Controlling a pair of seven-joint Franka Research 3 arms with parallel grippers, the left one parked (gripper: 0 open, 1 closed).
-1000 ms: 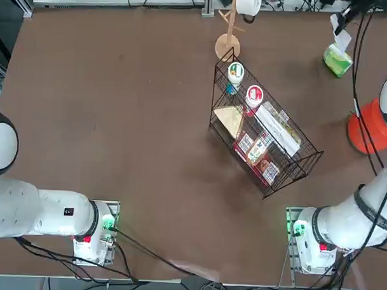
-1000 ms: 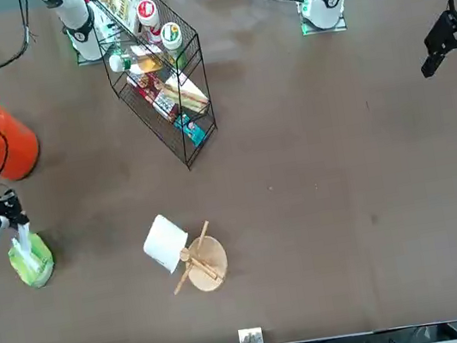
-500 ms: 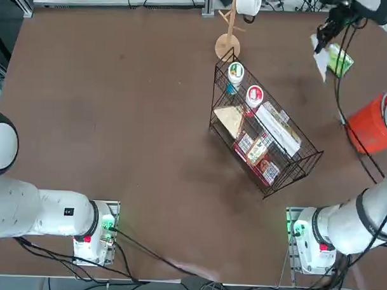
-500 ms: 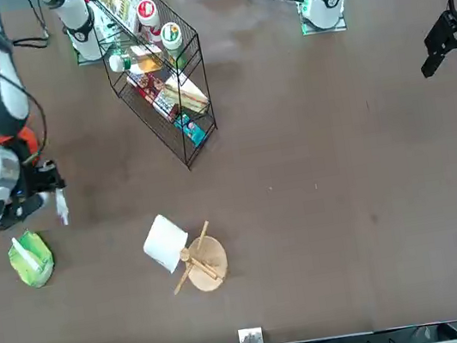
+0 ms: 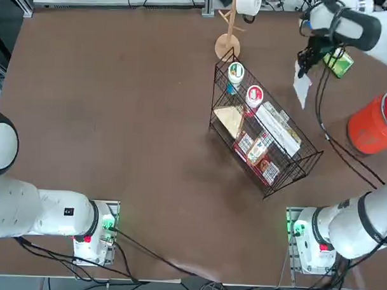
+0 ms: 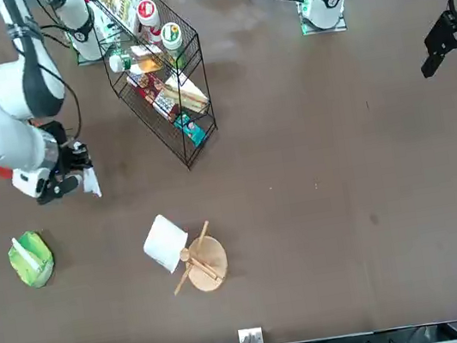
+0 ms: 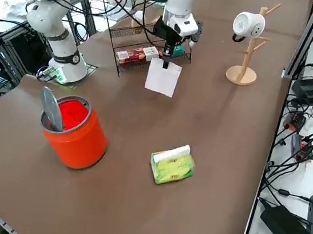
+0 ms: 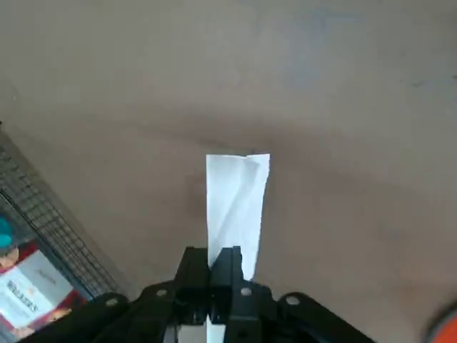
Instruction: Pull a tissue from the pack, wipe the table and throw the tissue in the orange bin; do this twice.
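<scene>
In the top view the right gripper (image 5: 303,66) hangs at the upper right of the frame, its 2 fingers pinched together on the top edge of a white tissue (image 5: 301,89) that dangles free below it, clear of the table (image 5: 118,117). The wrist view shows the same hold closely: the black fingertips (image 8: 230,261) meet on the sheet, and the tissue (image 8: 237,207) hangs straight down over bare brown tabletop. The pack (image 5: 338,62), green with a white tuft, lies just right of the gripper in the top view, partly behind the arm, near the upper right corner; in the front view it sits at the lower left (image 6: 31,258), apart from the gripper (image 6: 83,173), and in the right side view it lies near the centre of the frame (image 7: 172,164). The orange bin (image 5: 371,123) stands at the right edge of the top view, below the pack, and at the left of the right side view (image 7: 74,130), with a grey flap leaning in its mouth. A black wire basket rack (image 5: 263,141) holding packets and 2 white-lidded cups sits left of the gripper in the top view, and a wooden stand with a white paper roll (image 5: 248,3) stands at the top centre.
</scene>
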